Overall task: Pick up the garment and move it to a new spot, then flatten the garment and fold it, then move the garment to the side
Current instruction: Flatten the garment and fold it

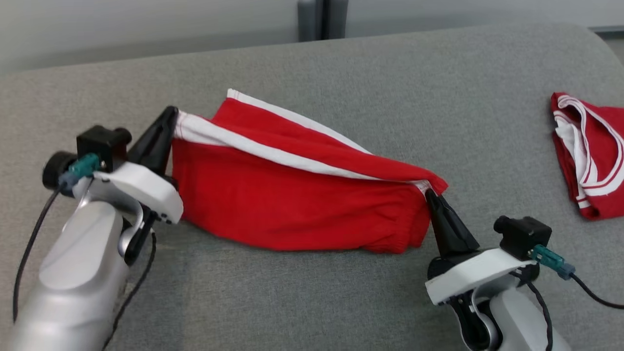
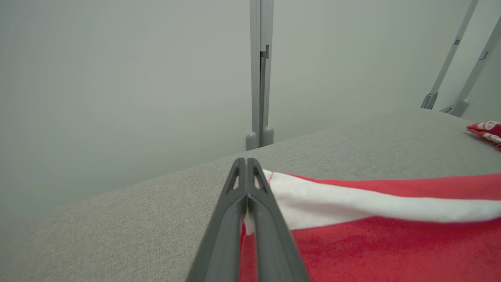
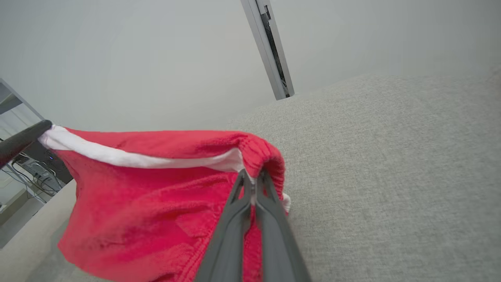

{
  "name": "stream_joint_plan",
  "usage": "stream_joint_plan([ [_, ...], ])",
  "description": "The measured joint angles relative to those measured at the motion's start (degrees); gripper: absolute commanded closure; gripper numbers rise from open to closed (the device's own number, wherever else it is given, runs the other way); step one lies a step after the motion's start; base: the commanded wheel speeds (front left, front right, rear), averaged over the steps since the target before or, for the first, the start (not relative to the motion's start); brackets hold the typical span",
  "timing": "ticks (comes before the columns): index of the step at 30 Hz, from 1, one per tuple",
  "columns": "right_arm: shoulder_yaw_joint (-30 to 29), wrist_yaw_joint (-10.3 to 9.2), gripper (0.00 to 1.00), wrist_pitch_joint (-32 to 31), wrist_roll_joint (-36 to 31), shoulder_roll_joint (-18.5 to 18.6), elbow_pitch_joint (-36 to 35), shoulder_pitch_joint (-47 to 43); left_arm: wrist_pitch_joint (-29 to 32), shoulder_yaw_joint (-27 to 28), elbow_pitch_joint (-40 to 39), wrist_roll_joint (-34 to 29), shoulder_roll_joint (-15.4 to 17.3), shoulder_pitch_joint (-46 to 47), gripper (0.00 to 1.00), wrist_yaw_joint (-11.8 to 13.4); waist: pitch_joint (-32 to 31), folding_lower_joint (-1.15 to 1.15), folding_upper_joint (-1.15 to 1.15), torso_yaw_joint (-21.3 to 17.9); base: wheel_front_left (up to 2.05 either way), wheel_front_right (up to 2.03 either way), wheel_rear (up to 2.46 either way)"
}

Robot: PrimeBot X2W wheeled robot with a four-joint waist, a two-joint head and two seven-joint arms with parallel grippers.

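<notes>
The garment [image 1: 292, 204] is red with a white band and hangs stretched between both grippers above the grey padded surface [image 1: 341, 87]. My left gripper [image 1: 168, 119] is shut on its left white-banded corner, seen close in the left wrist view with the gripper [image 2: 246, 164] pinching the garment [image 2: 372, 235]. My right gripper [image 1: 431, 195] is shut on the right end of the waistband. In the right wrist view that gripper [image 3: 250, 176] clamps the gathered red hem of the garment [image 3: 148, 196], and the left gripper's fingers [image 3: 19, 139] show at the far left.
A second red-and-white garment [image 1: 590, 151] lies folded at the right edge of the surface, also glimpsed in the left wrist view [image 2: 487, 131]. A pale wall with a grey post [image 1: 321, 19] stands behind the surface's far edge.
</notes>
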State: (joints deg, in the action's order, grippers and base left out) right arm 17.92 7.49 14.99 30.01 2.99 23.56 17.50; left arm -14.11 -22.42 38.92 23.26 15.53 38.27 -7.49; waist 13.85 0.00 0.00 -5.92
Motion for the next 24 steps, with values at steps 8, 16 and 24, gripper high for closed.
stream_joint_plan([
  [8, 1.40, 0.00, 1.00, -0.01, 3.33, -0.24, -1.70, 3.81, 1.63, -3.72, 9.76, 1.04, 1.43, 12.62, 1.00, 0.00, 7.76, 0.00, 0.00, -3.64, 0.00, 0.00, 0.00],
  [16, 2.78, 0.00, 1.00, -0.01, 4.98, -0.29, -3.88, 5.47, 0.60, -5.20, 16.21, 0.86, 1.93, 18.06, 1.00, -0.01, 11.74, 0.00, 0.00, -6.70, 0.00, 0.00, 0.00],
  [24, 3.86, 0.00, 1.00, -0.01, 5.04, -0.23, -4.58, 7.26, -0.59, -6.77, 19.28, 0.49, 1.21, 20.89, 1.00, 0.00, 13.04, 0.00, 0.00, -7.87, 0.00, 0.00, 0.00],
])
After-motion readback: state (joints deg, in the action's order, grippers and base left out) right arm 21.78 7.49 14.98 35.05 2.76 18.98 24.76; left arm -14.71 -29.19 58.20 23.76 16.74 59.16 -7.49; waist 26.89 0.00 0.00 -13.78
